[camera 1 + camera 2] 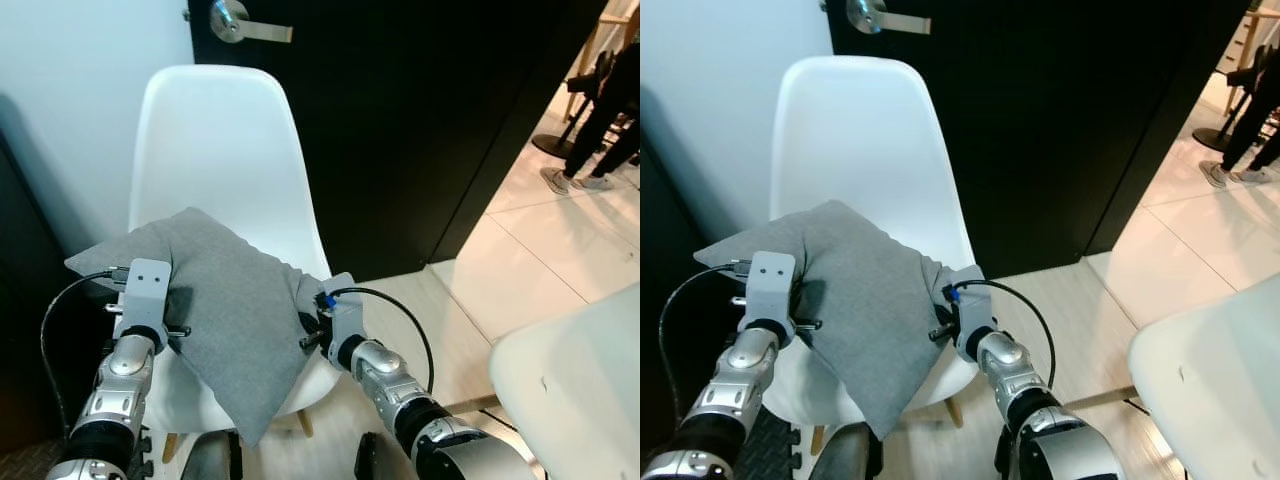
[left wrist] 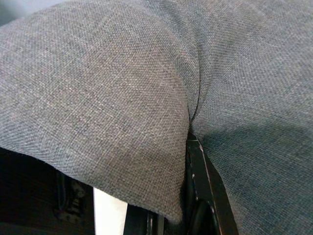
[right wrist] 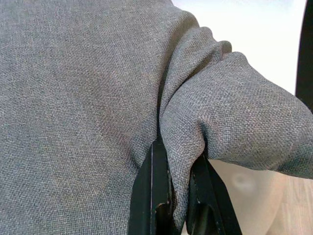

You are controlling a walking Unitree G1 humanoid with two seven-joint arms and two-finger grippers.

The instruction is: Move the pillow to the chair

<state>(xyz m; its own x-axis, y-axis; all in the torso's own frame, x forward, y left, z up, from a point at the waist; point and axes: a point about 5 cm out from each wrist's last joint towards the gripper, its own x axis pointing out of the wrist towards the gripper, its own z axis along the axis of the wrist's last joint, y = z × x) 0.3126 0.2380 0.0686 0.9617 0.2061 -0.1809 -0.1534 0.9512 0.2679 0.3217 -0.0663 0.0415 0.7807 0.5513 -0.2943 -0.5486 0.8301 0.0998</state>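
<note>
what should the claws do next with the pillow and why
Probably lower it a little, then open both. The pillow already lies over the chair seat, with one corner hanging past the front edge. The left claw and right claw are each pinching a fold of its fabric, so letting go once it rests should finish the job.

Pillow (image 1: 225,300): grey woven cloth, matt, coarse visible weave, creased where pinched. Chair (image 1: 215,140): white moulded plastic shell, smooth, faint sheen; legs pale wood. Left end effector (image 2: 203,188) and right end effector (image 3: 171,196): black fingers, hard matt finish with scuffed edges, closed on pillow fabric. Arms (image 1: 115,385): silver metal, satin gloss; wrist housings pale grey plastic. Door (image 1: 420,110): dark, smooth matt; handle (image 1: 240,22) brushed metal. Floor (image 1: 540,250): glossy pale tiles.
</note>
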